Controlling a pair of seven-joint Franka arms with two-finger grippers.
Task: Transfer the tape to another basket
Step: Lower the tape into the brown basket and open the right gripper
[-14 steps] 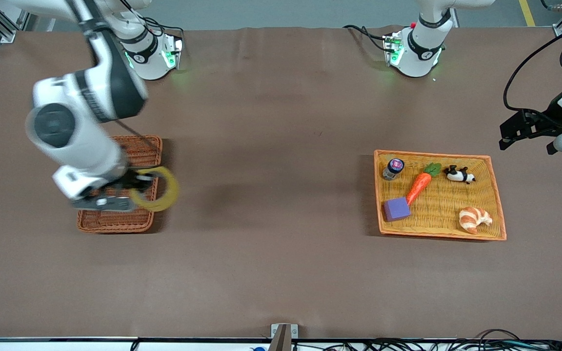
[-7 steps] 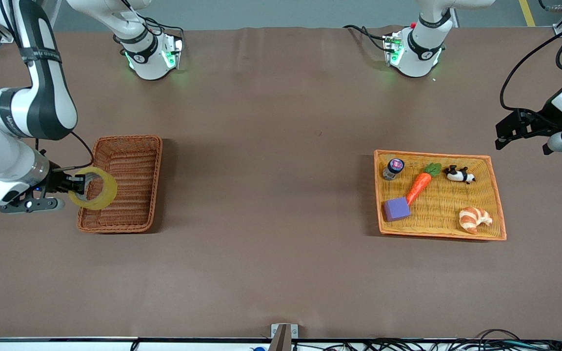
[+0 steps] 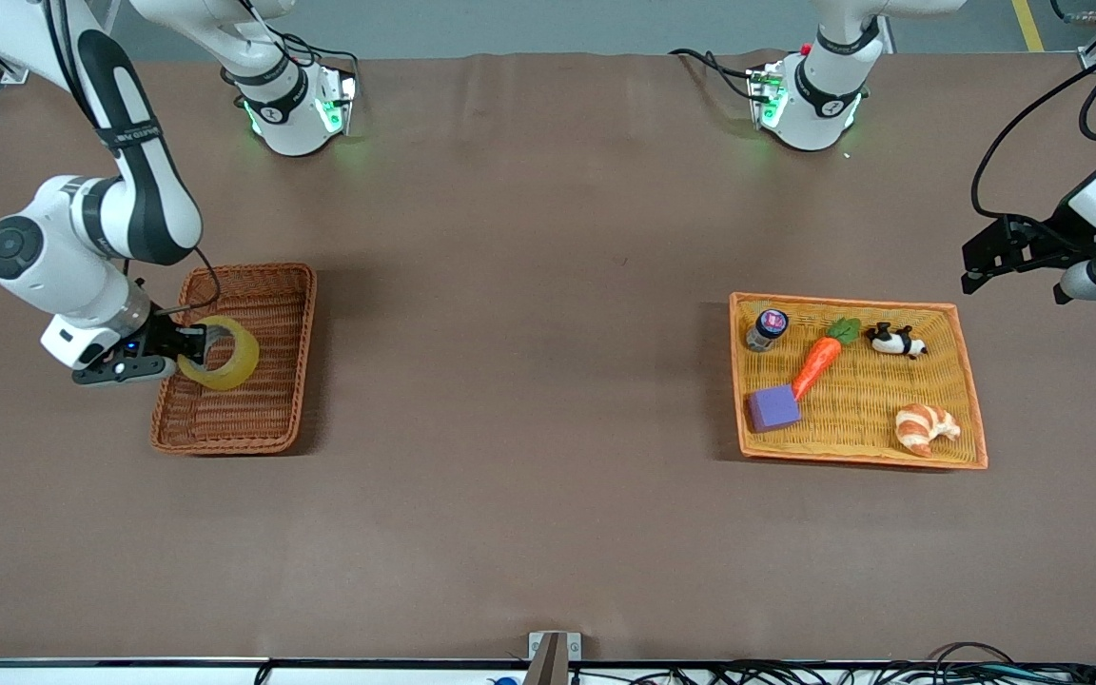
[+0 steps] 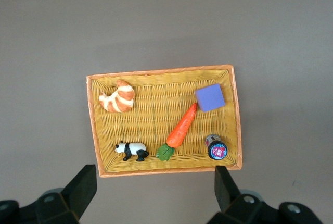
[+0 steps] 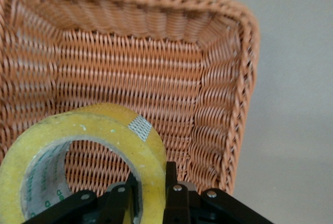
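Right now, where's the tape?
In the front view, the tape is held by the right pincer over the reddish-brown wicker basket at the right arm's end of the table, not yet released.

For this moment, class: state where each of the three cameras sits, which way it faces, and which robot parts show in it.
Front view: high across the table, facing both bases; both arms show, the right gripper holding the tape over the basket.
Left wrist view: on the waiting left arm, looking down at the yellow tray; open left gripper shows.
Right wrist view: looks into the basket; fingers grip the tape.
Shared: front and right wrist both show the tape.
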